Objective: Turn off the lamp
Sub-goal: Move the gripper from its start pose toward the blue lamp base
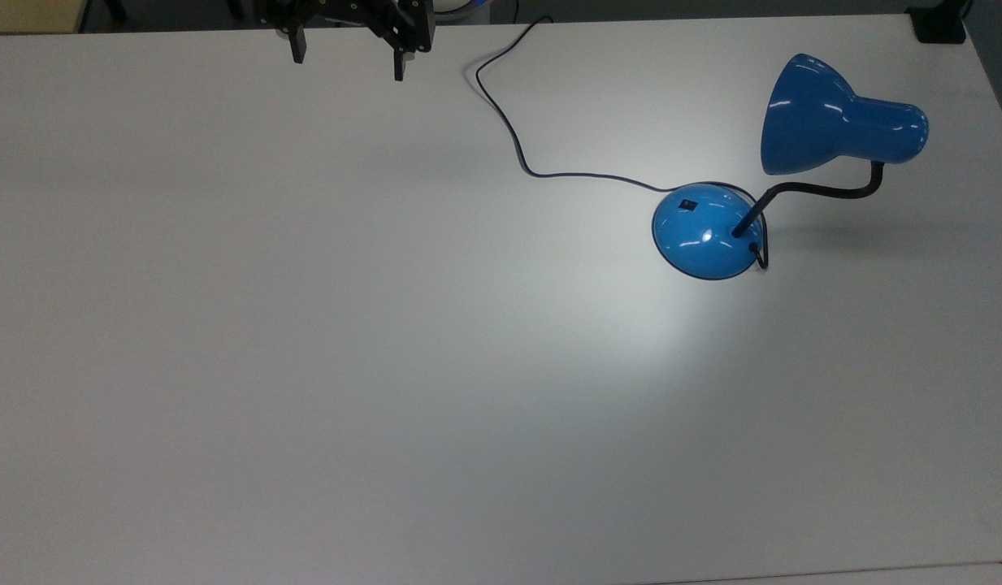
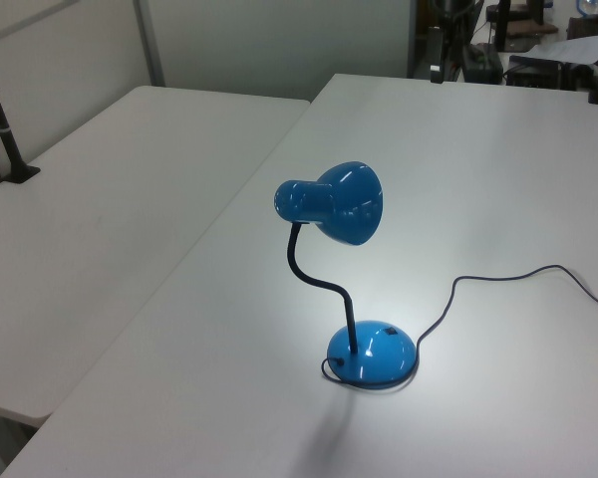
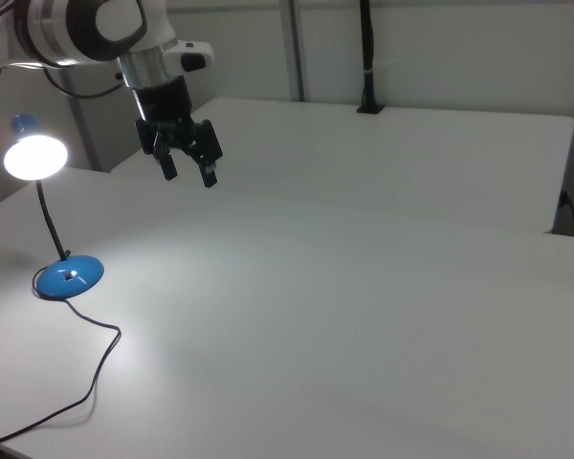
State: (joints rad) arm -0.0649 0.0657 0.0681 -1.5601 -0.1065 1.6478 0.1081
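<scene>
Top view, left to right. One pincer (image 1: 348,67) hangs above the far edge of the white tabletop (image 1: 305,325), its two fingers (image 1: 297,50) spread wide apart and holding nothing. One thin black cord (image 1: 509,134) winds rightward to the one blue lamp (image 1: 708,231) at the top view's right: one domed base bearing one small black switch (image 1: 689,204), one bent black neck (image 1: 817,191), one bell-shaped shade (image 1: 834,118). The lamp is lit, casting a bright patch on the tabletop, well apart from the pincer.
</scene>
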